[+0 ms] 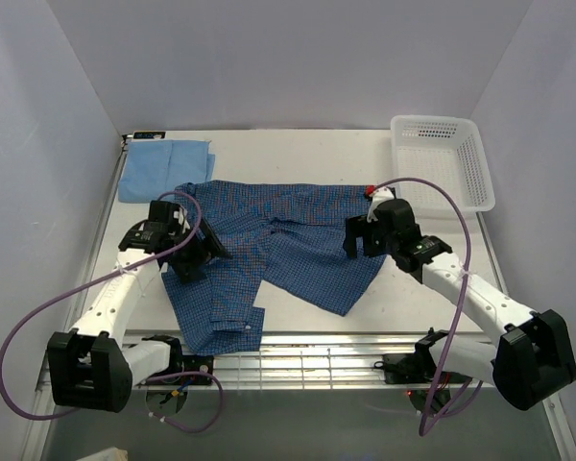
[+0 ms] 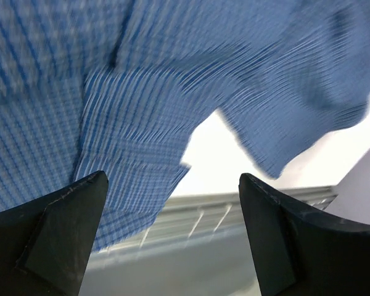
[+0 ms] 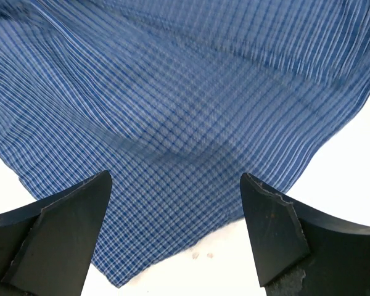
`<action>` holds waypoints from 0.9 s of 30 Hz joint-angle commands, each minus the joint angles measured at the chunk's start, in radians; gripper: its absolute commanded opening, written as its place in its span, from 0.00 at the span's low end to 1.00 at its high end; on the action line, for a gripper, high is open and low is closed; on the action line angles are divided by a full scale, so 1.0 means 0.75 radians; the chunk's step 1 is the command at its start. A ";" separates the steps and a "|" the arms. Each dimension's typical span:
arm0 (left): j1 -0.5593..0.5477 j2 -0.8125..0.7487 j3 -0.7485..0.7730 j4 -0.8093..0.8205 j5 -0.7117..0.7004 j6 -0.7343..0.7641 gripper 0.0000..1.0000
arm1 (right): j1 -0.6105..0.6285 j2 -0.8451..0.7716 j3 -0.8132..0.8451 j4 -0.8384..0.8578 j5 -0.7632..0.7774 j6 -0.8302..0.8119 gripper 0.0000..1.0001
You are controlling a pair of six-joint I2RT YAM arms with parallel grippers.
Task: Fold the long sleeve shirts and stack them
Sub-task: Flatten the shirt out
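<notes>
Top external view, from the left: I see the light blue shirt (image 1: 165, 170) lying folded in the far left corner of the table (image 1: 298, 144). Its near right corner just meets a sleeve of the check shirt (image 1: 288, 240). The check shirt is spread across the middle of the table, partly folded. One sleeve runs down toward the near edge on the left, and its cuff end lies close to the metal slats (image 1: 298, 360) there.

My left gripper (image 1: 200, 252) sits over the left part of the check shirt. My right gripper (image 1: 360, 237) is over that shirt's right edge. The basket (image 1: 442, 158) stands in the far right corner, apart from both shirts.

Left wrist view: the picture is blurred. The left gripper (image 2: 172, 179) has its fingers (image 2: 61, 228) spread wide, with nothing between them. The check shirt (image 2: 142, 92) fills the upper frame. Its cloth edge hangs ahead of the fingertips, with bare table (image 2: 216, 154) and the slats (image 2: 234, 209) showing below it. I cannot tell whether the fingers touch the cloth.

Right wrist view: the right gripper (image 3: 176, 176) is also wide open and holds nothing. The check shirt (image 3: 191, 92) lies flat ahead of it, with a low ridge in the cloth between the fingers (image 3: 277, 228). A corner of the shirt points toward the near left, and white table (image 3: 357, 185) shows on the right.
</notes>
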 commanded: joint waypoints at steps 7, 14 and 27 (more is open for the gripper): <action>-0.103 0.012 -0.252 -0.246 0.060 -0.074 0.98 | 0.009 0.021 -0.158 0.075 0.085 0.254 0.90; -0.129 0.102 -0.328 -0.217 -0.036 -0.074 0.97 | 0.011 0.098 -0.131 0.098 0.083 0.248 0.90; -0.148 0.286 -0.248 0.026 -0.116 -0.072 0.79 | 0.011 0.172 -0.136 0.133 0.069 0.252 0.91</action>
